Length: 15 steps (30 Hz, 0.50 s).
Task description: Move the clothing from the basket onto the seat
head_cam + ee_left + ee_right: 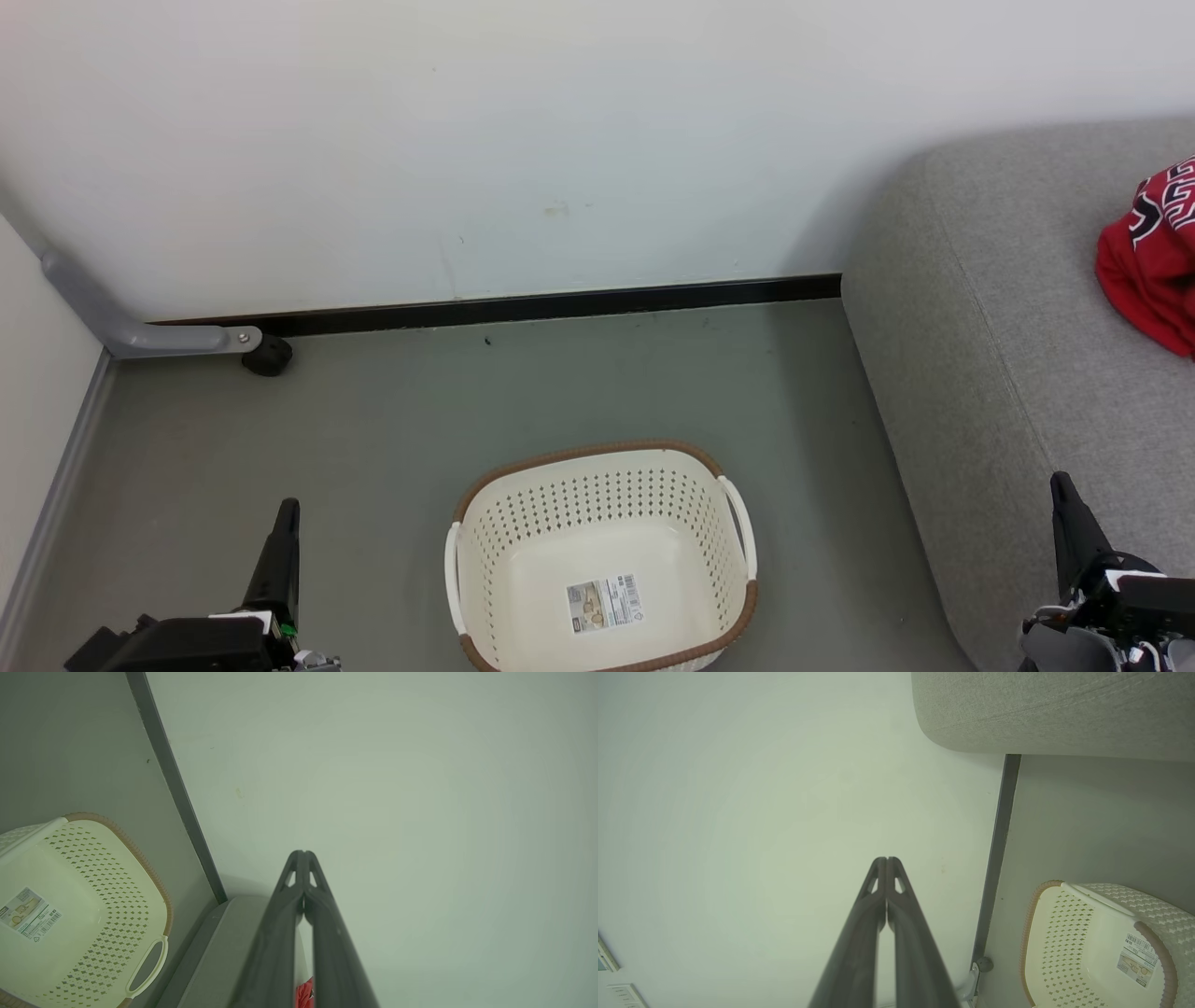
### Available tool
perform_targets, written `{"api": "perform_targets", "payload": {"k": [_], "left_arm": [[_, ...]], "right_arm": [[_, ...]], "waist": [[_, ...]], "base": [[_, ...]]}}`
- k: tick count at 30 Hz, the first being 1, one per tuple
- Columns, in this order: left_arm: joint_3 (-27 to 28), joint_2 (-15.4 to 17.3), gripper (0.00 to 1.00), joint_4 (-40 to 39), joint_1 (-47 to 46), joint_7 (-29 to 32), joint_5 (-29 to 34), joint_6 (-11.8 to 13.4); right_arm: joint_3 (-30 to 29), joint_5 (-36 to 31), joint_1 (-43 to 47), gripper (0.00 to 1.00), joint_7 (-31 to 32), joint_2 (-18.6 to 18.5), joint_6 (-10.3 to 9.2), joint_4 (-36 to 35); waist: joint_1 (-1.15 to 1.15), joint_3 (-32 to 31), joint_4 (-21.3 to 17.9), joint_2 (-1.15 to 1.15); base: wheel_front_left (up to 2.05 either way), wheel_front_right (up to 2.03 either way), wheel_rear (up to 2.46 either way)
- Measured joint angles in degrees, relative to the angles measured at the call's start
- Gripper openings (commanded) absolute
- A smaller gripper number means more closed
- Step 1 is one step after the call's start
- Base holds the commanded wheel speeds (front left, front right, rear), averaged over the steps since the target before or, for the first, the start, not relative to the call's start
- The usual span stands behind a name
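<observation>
The cream basket (523, 551) with its brown rim stands on the floor at the bottom centre, holding nothing but the label sticker (605, 604) on its floor. Red clothing (1153, 261) with white and black lettering lies bunched on the grey seat (990, 373) at the far right edge. My left gripper (286, 511) is at the lower left, shut, fingertips together. My right gripper (1061, 487) is at the lower right over the seat's front edge, shut too. The basket (70, 896) lies left in the left wrist view, and the basket (1092, 942) lies lower right in the right wrist view.
A white wall (467, 140) with a black baseboard (560, 303) runs behind. A grey metal leg with a black caster wheel sits at the left corner. Open grey floor (373, 420) surrounds the basket.
</observation>
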Motion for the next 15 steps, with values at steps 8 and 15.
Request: {"api": "perform_targets", "payload": {"k": [8, 15], "left_arm": [[0.00, 0.00, 0.00, -0.01, 0.00, 0.00, 0.00, 0.00], [0.00, 0.00, 0.00, -0.01, 0.00, 0.00, 0.00, 0.00]], "right_arm": [[0.00, 0.00, 0.00, 0.00, 0.00, 0.01, 0.00, 0.00], [0.00, 0.01, 0.00, 0.00, 0.00, 0.01, 0.00, 0.00]], "waist": [[0.00, 0.00, 0.00, 0.00], [0.00, 0.00, 0.00, 0.00]], "base": [[0.00, 0.00, 0.00], [0.00, 0.00, 0.00]]}}
